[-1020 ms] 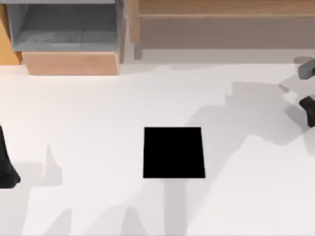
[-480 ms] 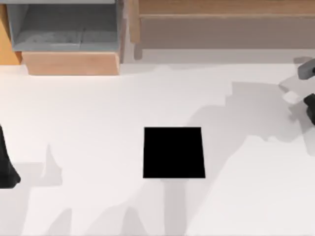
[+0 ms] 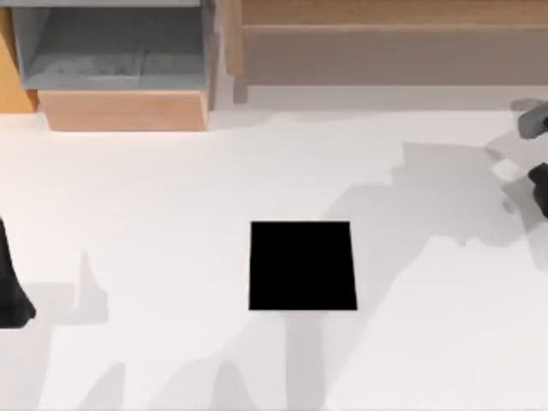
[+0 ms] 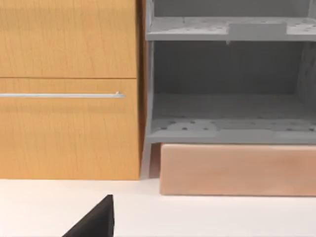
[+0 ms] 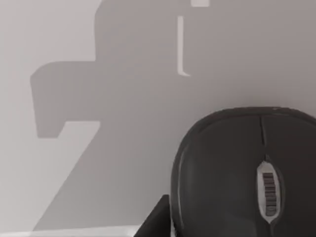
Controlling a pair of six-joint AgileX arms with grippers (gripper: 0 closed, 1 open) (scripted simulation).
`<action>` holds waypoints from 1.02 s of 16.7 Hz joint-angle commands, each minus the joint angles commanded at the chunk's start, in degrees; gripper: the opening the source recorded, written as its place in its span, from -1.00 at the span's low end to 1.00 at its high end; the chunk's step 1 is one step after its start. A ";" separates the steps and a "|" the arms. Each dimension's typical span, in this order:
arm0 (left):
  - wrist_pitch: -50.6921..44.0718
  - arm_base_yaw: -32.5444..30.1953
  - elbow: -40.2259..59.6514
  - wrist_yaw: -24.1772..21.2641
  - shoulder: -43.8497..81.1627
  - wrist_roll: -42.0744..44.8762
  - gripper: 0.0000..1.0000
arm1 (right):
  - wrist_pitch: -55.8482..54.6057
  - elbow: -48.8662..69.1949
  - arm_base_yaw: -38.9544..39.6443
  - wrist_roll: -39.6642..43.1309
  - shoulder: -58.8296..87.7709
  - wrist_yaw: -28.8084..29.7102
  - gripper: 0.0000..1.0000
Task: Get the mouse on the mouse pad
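The mouse pad [image 3: 302, 265] is a flat black square lying in the middle of the table. The mouse [image 5: 242, 173], dark grey and rounded, looms large in the right wrist view, lying over shadowed white table. My right gripper [image 3: 539, 187] is at the table's right edge, directly over the mouse, and a black part of it [image 5: 155, 221] sits against the mouse's side. Whether it holds the mouse is not visible. My left gripper [image 3: 12, 291] is parked at the left edge, far from the pad.
A wooden cabinet with an open grey shelf [image 3: 111, 51] stands at the back left, and a long wooden unit [image 3: 385, 43] runs along the back. The left wrist view faces the cabinet front [image 4: 69, 89] and its shelves [image 4: 229, 123].
The dark shape of my right gripper has slid slightly right and toward the back at the table's right edge, and its shadow shifted with it. The pad and left arm stayed still.
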State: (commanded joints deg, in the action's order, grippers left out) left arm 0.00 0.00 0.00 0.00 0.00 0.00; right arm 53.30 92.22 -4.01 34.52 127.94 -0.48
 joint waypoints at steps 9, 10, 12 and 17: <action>0.00 0.00 0.00 0.00 0.00 0.00 1.00 | 17.42 12.82 -0.13 0.21 -3.69 -0.06 -1.00; 0.00 0.00 0.00 0.00 0.00 0.00 1.00 | 18.95 14.16 -0.13 0.21 -4.25 -0.05 -1.00; 0.00 0.00 0.00 0.00 0.00 0.00 1.00 | 20.21 15.32 -0.13 0.19 -4.89 -0.05 -1.00; 0.00 0.00 0.00 0.00 0.00 0.00 1.00 | 20.06 15.49 0.64 -0.65 -4.56 0.01 -1.00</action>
State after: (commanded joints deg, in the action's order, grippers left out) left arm 0.00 0.00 0.00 0.00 0.00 0.00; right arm 73.36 107.71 -3.37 33.86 123.38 -0.47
